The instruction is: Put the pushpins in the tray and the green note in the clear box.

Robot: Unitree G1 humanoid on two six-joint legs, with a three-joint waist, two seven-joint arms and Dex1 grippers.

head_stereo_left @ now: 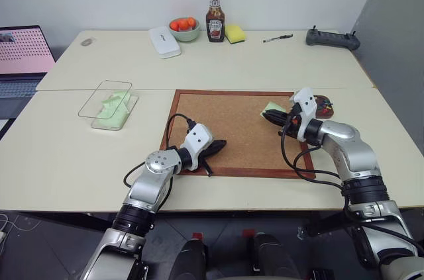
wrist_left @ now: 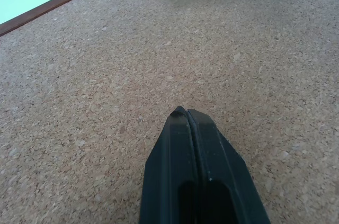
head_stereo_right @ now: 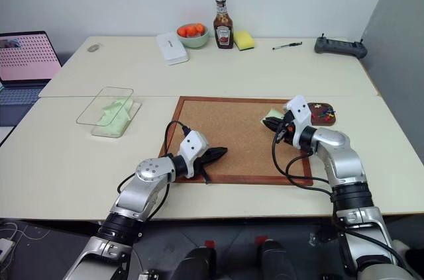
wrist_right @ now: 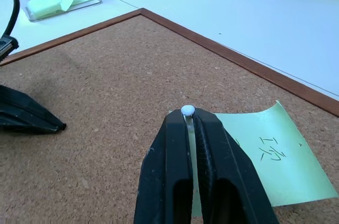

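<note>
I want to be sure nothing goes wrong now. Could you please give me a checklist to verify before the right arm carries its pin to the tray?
1. Pin gripped: ok. The right gripper is shut on a white-headed pushpin.
2. Note released from the pin: not yet. The green note lies on the cork board with one corner curled up.
3. Tray free to receive it: ok. The tray sits beside the board's right edge and holds coloured pins.
4. Left gripper out of the way: ok, shut, over the board's near left part.
5. Clear box open: cannot tell.

Handwriting on the green note, and a printed label on the ketchup bottle.
</note>
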